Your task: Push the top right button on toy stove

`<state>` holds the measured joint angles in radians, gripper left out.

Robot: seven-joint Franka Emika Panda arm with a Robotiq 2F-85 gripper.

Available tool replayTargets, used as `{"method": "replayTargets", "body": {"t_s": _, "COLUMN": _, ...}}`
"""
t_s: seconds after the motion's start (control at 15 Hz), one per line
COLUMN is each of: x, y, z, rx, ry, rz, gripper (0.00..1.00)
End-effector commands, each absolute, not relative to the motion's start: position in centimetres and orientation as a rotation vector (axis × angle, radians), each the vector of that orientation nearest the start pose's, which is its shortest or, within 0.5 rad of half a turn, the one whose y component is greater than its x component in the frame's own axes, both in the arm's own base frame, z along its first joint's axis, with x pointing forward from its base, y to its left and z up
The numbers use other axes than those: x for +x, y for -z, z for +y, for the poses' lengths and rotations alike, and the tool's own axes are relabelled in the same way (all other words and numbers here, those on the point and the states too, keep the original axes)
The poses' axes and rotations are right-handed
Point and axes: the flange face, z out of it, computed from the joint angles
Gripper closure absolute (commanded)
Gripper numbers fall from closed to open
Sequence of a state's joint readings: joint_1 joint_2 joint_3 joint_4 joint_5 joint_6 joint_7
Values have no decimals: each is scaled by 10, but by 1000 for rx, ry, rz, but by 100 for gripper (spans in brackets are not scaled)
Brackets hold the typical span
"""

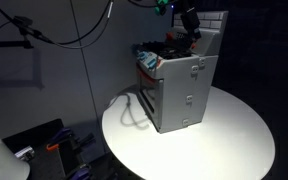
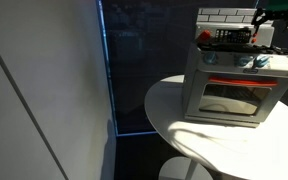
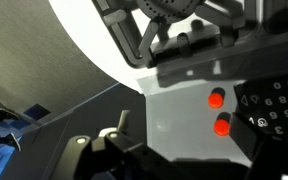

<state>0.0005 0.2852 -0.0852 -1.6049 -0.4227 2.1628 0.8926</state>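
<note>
Wrist view: two red buttons [image 3: 216, 98] sit one above the other on a pale panel just below the camera, next to a black plate with small white symbols [image 3: 274, 105]. Dark mechanical parts crowd the top and bottom edges of this view.
Claw: the claw [image 1: 189, 22] hangs above the far top corner of the toy stove [image 1: 179, 90]. It shows in both exterior views [image 2: 274, 18], but whether it is wide or narrow cannot be told, since it is small and dark against the background.
Toy stove: it stands directly beneath the claw as a boxy grey oven with a plain grey side. Its white brick-pattern back wall [image 2: 224, 14] rises level with the claw. A glazed oven door [image 2: 232, 98] sits under a red strip [image 2: 242, 80] on the front, and the black cooktop [image 2: 224, 40] lies just under the claw.
Surface: the stove rests on a round white table [image 1: 234, 140] that spreads out below the claw. A pale shadow [image 1: 132, 108] loops on the tabletop against the stove's front.
Room: dim, with dark walls behind the claw. Black cables [image 1: 64, 30] droop well off to one side of it. A pale slanted panel [image 2: 34, 90] fills the far side of an exterior view and is edged by a thin blue-lit line [image 2: 102, 60].
</note>
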Motion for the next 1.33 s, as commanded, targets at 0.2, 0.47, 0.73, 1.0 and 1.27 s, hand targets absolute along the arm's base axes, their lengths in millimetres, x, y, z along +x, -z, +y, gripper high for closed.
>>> {"method": "replayTargets", "body": {"t_s": 0.2, "x": 674, "y": -501, "z": -69, "rx": -3067, "ry": 666, "rz": 1325, "gripper": 0}}
{"method": "replayTargets", "body": {"t_s": 0.47, "x": 676, "y": -499, "z": -73, "rx": -3065, "ry": 658, "rz": 1348, "gripper": 0}}
{"method": "replayTargets", "body": {"t_s": 0.73, "x": 678, "y": -495, "z": -76, "rx": -3065, "ry": 647, "rz": 1358, "gripper": 0}}
{"method": "replayTargets", "body": {"t_s": 1.0, "x": 679, "y": -496, "z": -75, "rx": -3065, "ry": 655, "rz": 1355, "gripper": 0}}
{"method": "replayTargets", "body": {"t_s": 1.27, "x": 681, "y": -495, "z": -77, "rx": -3066, "ry": 662, "rz": 1364, "gripper": 0}}
